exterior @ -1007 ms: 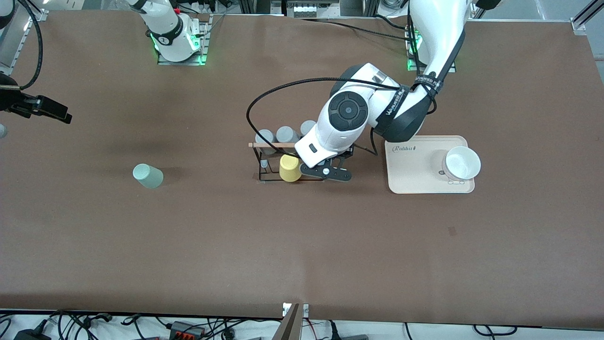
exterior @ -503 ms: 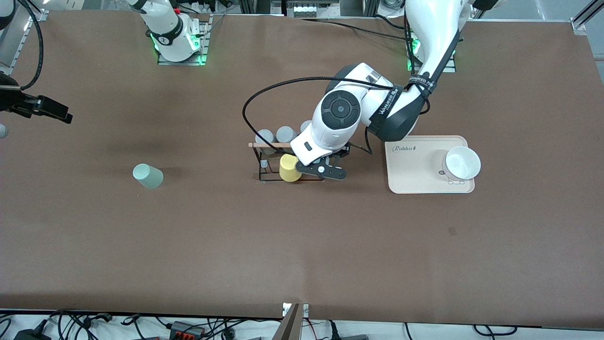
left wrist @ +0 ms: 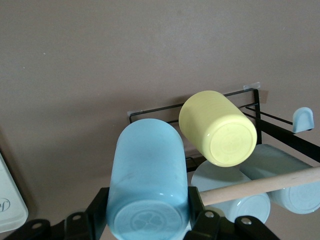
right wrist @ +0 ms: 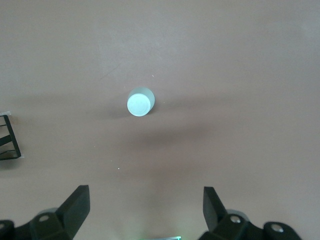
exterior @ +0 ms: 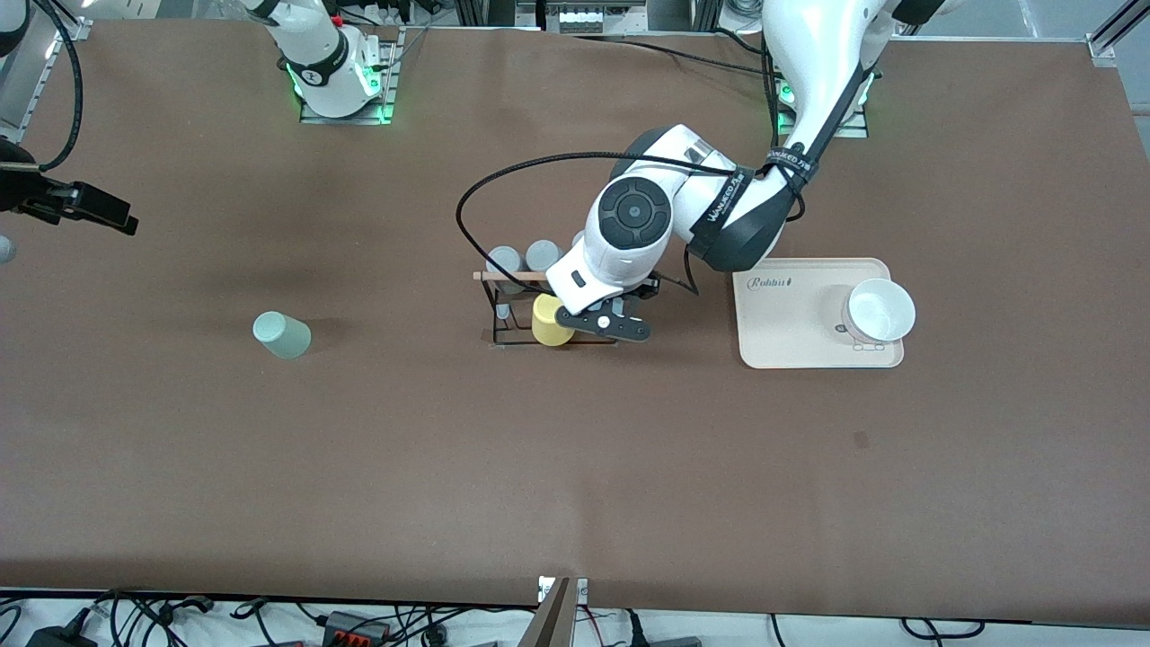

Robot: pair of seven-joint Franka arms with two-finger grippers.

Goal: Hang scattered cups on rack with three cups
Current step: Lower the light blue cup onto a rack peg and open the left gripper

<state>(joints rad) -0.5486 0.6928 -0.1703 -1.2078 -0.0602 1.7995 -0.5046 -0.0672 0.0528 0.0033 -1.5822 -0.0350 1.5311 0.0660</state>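
My left gripper (left wrist: 148, 220) is shut on the light blue cup (left wrist: 147, 180), held over the black wire rack (left wrist: 165, 111) beside the yellow cup (left wrist: 218, 129). The rack's wooden rod (left wrist: 260, 186) runs just past the gripper, with a pale-tipped peg (left wrist: 302, 120) farther along. In the front view the left gripper (exterior: 600, 325) is at the rack (exterior: 497, 314), overlapping the yellow cup (exterior: 552, 321); the blue cup is hidden under the arm. The sage green cup (exterior: 281, 335) stands upside down toward the right arm's end. My right gripper (right wrist: 146, 200) is open, high over the green cup (right wrist: 140, 102).
Grey cups (exterior: 503, 261) hang on the rack's side away from the front camera, and show under the rod in the left wrist view (left wrist: 230, 197). A cream tray (exterior: 791, 337) with a white bowl (exterior: 879, 310) lies toward the left arm's end. The right gripper (exterior: 81, 205) waits.
My left gripper has moved with the blue cup a little toward the right arm's end, closer along the rack to the yellow cup. The right arm and the green cup have not moved.
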